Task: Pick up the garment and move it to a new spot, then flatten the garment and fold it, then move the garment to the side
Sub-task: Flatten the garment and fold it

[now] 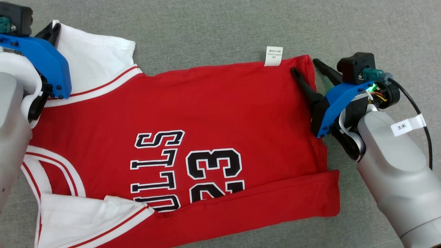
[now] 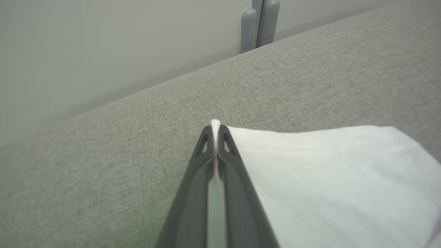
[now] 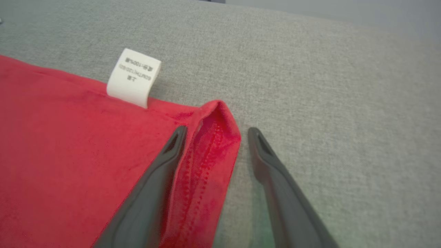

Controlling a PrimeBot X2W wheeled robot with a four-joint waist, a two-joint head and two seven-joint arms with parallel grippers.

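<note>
The garment [image 1: 172,110], a red jersey with white sleeves and black "23" lettering, lies spread on the grey fabric surface [image 1: 220,27]. At the far left my left gripper [image 1: 54,24] is shut on the corner of the upper white sleeve [image 2: 327,179]. In the left wrist view white cloth is pinched between the closed fingertips of that gripper [image 2: 215,129]. My right gripper [image 1: 305,66] stands open at the garment's upper right corner. One finger [image 3: 162,165] rests on the red cloth and the other [image 3: 272,165] on the bare surface, with the raised red hem [image 3: 210,151] between them.
A white care label [image 1: 273,55] sticks out from the garment's top edge near the right gripper. The lower hem is folded up into a band [image 1: 275,203]. In the left wrist view the surface's edge meets a pale wall with two grey posts [image 2: 260,24].
</note>
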